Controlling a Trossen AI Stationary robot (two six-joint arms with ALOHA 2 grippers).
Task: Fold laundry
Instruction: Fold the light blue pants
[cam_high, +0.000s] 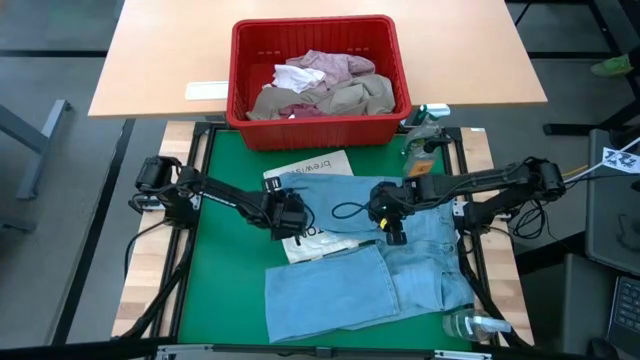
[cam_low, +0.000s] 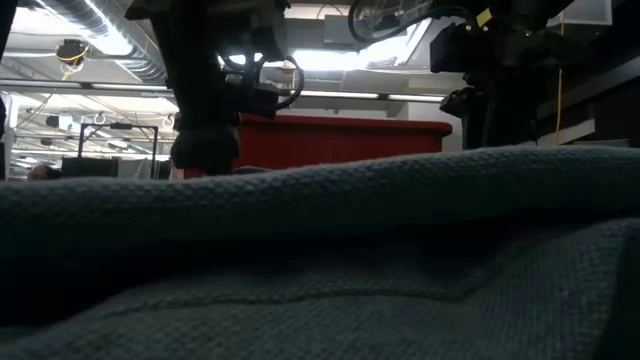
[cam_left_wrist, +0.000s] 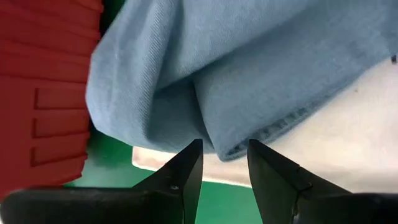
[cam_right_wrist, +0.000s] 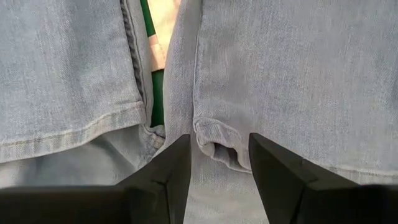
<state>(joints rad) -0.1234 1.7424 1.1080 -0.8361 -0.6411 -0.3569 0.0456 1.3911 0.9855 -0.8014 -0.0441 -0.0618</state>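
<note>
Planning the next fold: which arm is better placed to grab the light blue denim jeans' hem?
Left: its open gripper faces a stitched edge of the jeans. The right gripper, also open, hovers mid-fabric.

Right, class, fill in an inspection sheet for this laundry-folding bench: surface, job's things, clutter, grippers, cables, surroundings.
Surface: green mat on a framed bench.
Job's things: jeans spread on the mat, one leg folded across; more garments piled in the red basket.
Clutter: printed paper under the jeans; spray bottle by the basket, another bottle at the mat's near corner.
Grippers: left gripper open, jaws at a jeans hem over the paper; right gripper open, jaws above a curled hem corner.
Cables: black cable loop sticking out from the right gripper, above the jeans.
Surroundings: wooden table behind holds the basket; the low view shows a workshop ceiling with lights.
</note>
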